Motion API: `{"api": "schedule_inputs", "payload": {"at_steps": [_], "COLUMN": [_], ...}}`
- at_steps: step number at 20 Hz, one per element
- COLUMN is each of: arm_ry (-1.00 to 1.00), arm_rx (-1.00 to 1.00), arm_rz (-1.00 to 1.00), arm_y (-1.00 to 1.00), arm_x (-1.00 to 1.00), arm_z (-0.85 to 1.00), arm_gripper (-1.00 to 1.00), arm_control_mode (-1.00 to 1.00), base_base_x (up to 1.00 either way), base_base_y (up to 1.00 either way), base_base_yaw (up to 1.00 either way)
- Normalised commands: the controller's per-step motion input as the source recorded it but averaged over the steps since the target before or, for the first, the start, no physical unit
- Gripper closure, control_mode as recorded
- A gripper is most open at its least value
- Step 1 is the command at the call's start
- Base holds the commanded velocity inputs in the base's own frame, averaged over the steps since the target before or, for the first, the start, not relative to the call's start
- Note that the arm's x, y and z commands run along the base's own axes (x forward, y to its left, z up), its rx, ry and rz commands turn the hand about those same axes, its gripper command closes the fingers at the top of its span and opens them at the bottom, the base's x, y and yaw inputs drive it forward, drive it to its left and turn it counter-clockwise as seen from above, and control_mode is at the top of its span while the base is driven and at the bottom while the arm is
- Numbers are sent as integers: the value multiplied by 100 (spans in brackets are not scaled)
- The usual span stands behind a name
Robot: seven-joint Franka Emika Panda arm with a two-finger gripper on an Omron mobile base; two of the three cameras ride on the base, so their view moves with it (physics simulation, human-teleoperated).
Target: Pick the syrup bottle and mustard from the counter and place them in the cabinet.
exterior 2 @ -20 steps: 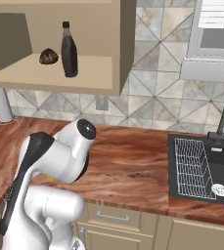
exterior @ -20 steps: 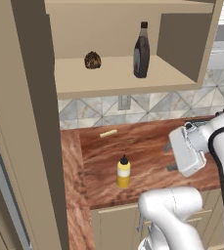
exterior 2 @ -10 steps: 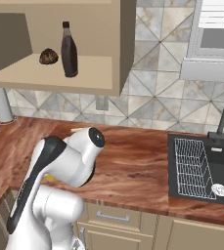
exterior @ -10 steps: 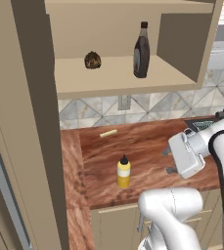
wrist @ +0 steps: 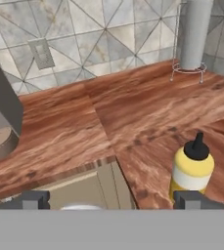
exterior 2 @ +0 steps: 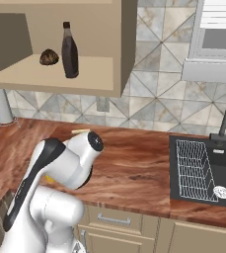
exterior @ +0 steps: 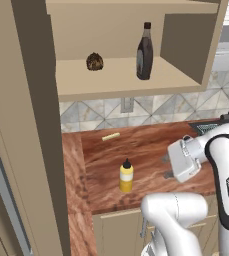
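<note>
The dark brown, pear-shaped syrup bottle (exterior: pixel 145 51) with its black cap stands upright on the shelf board of the light tan wooden wall cabinet (exterior: pixel 126 81), toward the right end of the open compartment. On the same shelf, well to its left, sits a small dark brown, rough, rounded object (exterior: pixel 94 62).

The small yellow mustard squeeze bottle (exterior: pixel 126 176) with a black pointed nozzle stands upright on the reddish-brown wood-grain desk (exterior: pixel 141 150), near its front edge. Behind it, closer to the tiled wall, a short pale stick-shaped item (exterior: pixel 110 136) lies flat on the wood.

The tool (wrist: pixel 108 200) hangs low over the front of the desk, its two dark fingertips (wrist: pixel 35 199) spread wide with nothing between them. In the hand view the mustard (wrist: pixel 191 168) stands just behind the right-hand fingertip, outside the gap. From the left base view the white arm's hand (exterior: pixel 183 161) sits to the right of the mustard, apart from it.

At the desk's right end a black sink (exterior 2: pixel 210 170) holds a wire rack (exterior 2: pixel 196 170).
</note>
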Motion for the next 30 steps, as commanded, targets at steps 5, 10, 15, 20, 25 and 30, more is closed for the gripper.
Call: {"api": "schedule_inputs", "payload": {"at_steps": [5, 10, 15, 20, 25, 30], "arm_ry": [0, 0, 0, 0, 0, 0], "arm_rx": [-1, 0, 0, 0, 0, 0], "arm_rz": [-1, 0, 0, 0, 0, 0], "arm_y": [38, 1, 1, 15, 22, 12], "arm_x": [0, 0, 0, 0, 0, 3], "arm_z": [-24, -28, -30, -27, -18, -16], "arm_gripper": [-100, -100, -100, -100, -100, -100], "arm_control_mode": [-100, -100, -100, -100, -100, -100], "base_base_x": [0, 0, 0, 0, 0, 0], "base_base_y": [0, 0, 0, 0, 0, 0], "base_base_yaw": [0, 0, 0, 0, 0, 0]}}
